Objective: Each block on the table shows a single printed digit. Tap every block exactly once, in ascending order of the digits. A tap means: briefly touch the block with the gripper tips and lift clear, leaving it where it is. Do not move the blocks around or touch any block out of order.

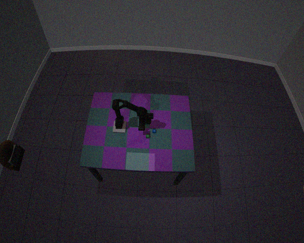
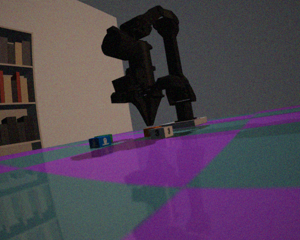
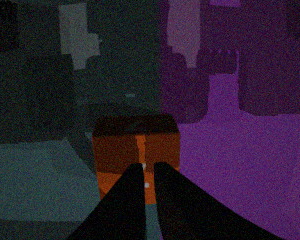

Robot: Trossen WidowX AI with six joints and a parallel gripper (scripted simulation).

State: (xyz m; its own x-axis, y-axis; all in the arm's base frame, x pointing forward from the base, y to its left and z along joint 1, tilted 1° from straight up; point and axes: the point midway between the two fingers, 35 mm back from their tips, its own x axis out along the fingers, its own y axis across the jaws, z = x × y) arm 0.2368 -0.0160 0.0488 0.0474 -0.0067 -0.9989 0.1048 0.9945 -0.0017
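My gripper (image 2: 150, 125) (image 3: 148, 173) is shut and empty, pointing down with its tips over the orange block (image 2: 146, 132) (image 3: 115, 152). Whether the tips touch it I cannot tell. The fingertips hide most of the orange block's digit in the wrist view. The white block (image 2: 168, 131) shows a 3 and stands beside the orange one in the exterior view. The arm hides both in the top view. The blue block (image 1: 154, 131) (image 2: 100, 141) shows what looks like an underlined 9. The green block (image 1: 148, 136) lies close to it, mostly hidden behind the blue one in the exterior view.
The arm's pale base plate (image 1: 119, 130) (image 2: 200, 120) sits on the purple and teal checkered table (image 1: 182, 135) (image 2: 248, 211). The arm's shadow falls across the tiles near the blocks. A bookshelf (image 2: 33, 85) stands against the wall beyond the table.
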